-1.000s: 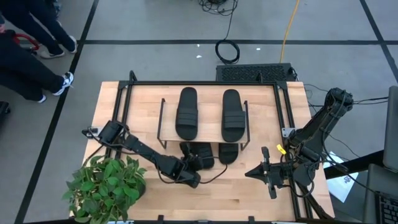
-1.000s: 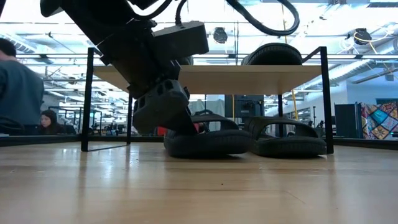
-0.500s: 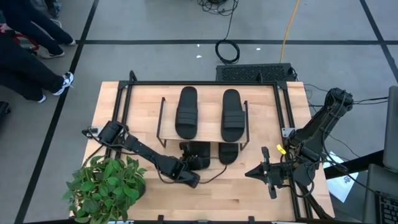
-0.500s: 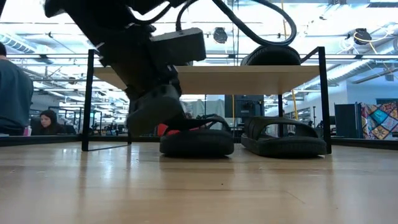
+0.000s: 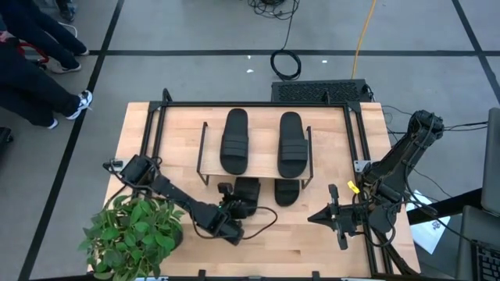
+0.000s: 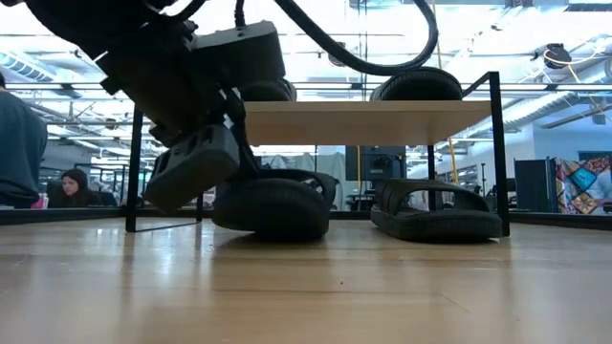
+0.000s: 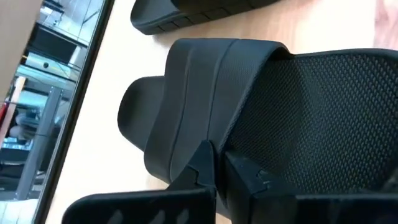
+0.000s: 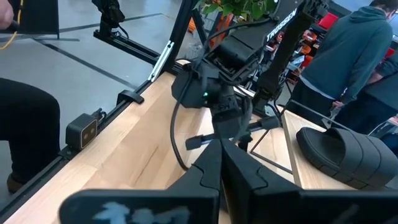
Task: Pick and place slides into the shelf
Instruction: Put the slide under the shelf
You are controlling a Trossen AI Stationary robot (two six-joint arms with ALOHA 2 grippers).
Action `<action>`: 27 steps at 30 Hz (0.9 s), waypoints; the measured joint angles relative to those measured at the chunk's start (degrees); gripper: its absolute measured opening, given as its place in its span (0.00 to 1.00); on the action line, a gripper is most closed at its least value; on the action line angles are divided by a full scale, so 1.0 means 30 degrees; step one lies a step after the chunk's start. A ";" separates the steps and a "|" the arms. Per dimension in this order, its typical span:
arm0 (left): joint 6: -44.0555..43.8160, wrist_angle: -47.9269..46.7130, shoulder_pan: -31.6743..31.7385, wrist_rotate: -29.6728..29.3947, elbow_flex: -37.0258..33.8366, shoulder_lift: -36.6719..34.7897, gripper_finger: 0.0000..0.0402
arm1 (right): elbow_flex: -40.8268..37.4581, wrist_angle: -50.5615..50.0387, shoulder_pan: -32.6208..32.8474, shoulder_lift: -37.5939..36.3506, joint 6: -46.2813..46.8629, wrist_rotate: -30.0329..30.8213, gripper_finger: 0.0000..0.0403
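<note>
Held slide (image 5: pixel 247 193): lying at the shelf (image 5: pixel 254 167) front edge, long axis running front to back, toe end under the board. Left gripper (image 5: pixel 231 209) is clamping its side edge, at the strap. Low view is showing it tilted, one end raised off the table (image 5: pixel 312 226). Right gripper (image 5: pixel 332 214): fingers together, idling at the table's right.

The shelf (image 5: pixel 254 168) board hides both lower slides' (image 5: pixel 286 191) far halves.

Bright even overhead light, glaring ceiling lamps in low view, wrist foregrounds seemingly blurred
</note>
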 joint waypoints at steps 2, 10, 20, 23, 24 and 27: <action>-0.0066 0.0108 0.0129 0.0452 0.0000 0.0000 0.02 | 0.0000 0.0031 0.0000 0.0000 0.0000 -0.0006 0.00; -0.0931 0.0734 0.0632 0.3164 0.0029 -0.0073 0.11 | 0.0000 0.0031 0.0000 0.0000 0.0022 -0.0012 0.00; -0.1429 0.0799 0.0275 0.3612 0.0036 -0.0069 0.34 | 0.0000 0.0030 0.0007 0.0000 0.0175 -0.0018 0.00; -0.1195 0.0688 0.0109 0.3579 0.0085 -0.0314 0.41 | 0.0000 0.0024 0.0007 0.0000 0.0164 -0.0017 0.00; -0.1070 0.0586 0.0045 0.3493 0.0222 -0.0330 0.42 | 0.0000 0.0031 0.0007 0.0000 0.0160 -0.0019 0.00; -0.0227 0.0409 -0.0224 0.3465 0.0614 -0.0566 0.46 | 0.0000 0.0017 0.0007 0.0007 0.0168 -0.0022 0.00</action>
